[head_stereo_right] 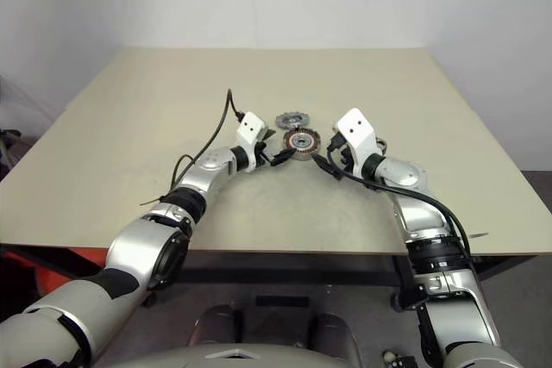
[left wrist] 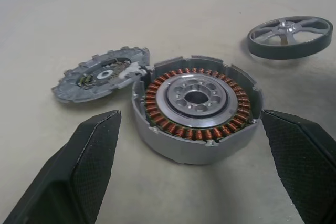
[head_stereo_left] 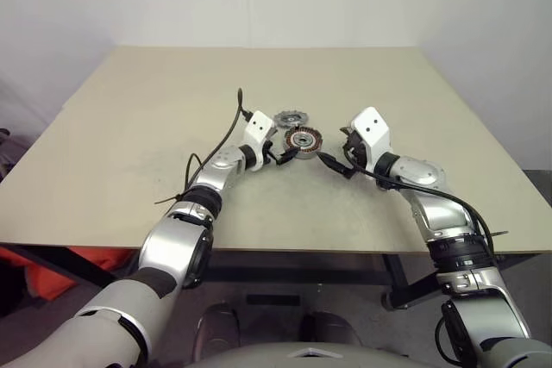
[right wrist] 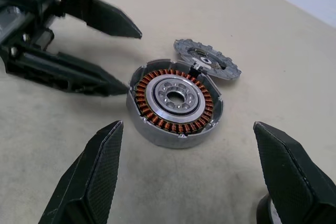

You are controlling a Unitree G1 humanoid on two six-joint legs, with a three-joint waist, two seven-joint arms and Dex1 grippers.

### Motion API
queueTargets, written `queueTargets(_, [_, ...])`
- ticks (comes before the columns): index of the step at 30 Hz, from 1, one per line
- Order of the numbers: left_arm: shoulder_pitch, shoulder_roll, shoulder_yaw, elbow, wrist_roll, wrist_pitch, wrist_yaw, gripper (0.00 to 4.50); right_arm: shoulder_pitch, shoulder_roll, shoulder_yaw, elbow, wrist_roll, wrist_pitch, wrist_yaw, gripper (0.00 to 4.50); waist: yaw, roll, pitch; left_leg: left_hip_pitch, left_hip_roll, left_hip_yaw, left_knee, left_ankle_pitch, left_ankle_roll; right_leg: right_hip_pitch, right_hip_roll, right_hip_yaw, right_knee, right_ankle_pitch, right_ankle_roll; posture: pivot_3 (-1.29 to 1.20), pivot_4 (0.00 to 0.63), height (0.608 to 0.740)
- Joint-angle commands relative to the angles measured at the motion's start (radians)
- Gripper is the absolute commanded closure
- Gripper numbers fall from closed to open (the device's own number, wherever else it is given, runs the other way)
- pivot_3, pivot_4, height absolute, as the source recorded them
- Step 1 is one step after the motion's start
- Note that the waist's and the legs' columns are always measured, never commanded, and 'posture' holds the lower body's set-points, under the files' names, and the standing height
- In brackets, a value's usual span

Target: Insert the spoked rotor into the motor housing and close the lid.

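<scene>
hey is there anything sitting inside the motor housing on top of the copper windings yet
No, the motor housing lies open, its copper windings and central hub bare.

The motor housing [head_stereo_left: 303, 139] sits mid-bench [head_stereo_left: 129, 152], the lid [head_stereo_left: 290, 118] touching it just behind. The spoked rotor [left wrist: 290, 36] lies apart, right of the housing. Left gripper [head_stereo_left: 282, 154] and right gripper [head_stereo_left: 330, 159] flank the housing

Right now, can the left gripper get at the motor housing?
Probably yes. The left gripper is open and points at the motor housing, close in front of it, and only bare table lies between them.
</scene>
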Motion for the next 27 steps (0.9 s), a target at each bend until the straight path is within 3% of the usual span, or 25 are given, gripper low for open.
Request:
queueTargets(1, [0.039, 0.046, 0.049, -0.133, -0.049, -0.009, -0.012, 0.00, -0.089, -0.008, 0.024, 0.054, -0.034, -0.062, 0.017, 0.04, -0.004, 0.000, 0.000, 0.000, 0.000, 0.000, 0.000, 0.000, 0.000, 0.000, 0.000, 0.000, 0.000, 0.000, 0.000, 0.00, 0.000, 0.740])
queueTargets(8, [0.296, 0.142, 0.090, -0.586, -0.107, 0.133, 0.024, 0.00, -0.270, 0.054, 0.130, 0.349, -0.132, -0.195, 0.044, 0.04, -0.010, 0.000, 0.000, 0.000, 0.001, 0.000, 0.000, 0.000, 0.000, 0.000, 0.000, -0.001, 0.001, 0.000, -0.001, 0.00, 0.000, 0.740])
queueTargets(14, [0.417, 0.154, 0.102, -0.876, -0.134, 0.264, 0.109, 0.00, -0.379, 0.105, 0.200, 0.558, -0.203, -0.286, 0.076, 0.04, -0.001, 0.000, 0.000, -0.002, 0.000, 0.001, 0.000, 0.000, 0.000, -0.001, -0.001, -0.001, 0.001, 0.000, -0.001, 0.00, 0.000, 0.740])
queueTargets(27, [0.471, 0.156, 0.090, -1.021, -0.145, 0.346, 0.169, 0.00, -0.527, 0.137, 0.235, 0.858, -0.297, -0.363, 0.102, 0.04, -0.014, 0.000, 0.001, -0.001, 0.001, 0.001, 0.000, 0.000, 0.000, -0.001, 0.000, -0.001, 0.001, 0.000, -0.001, 0.00, 0.000, 0.740])
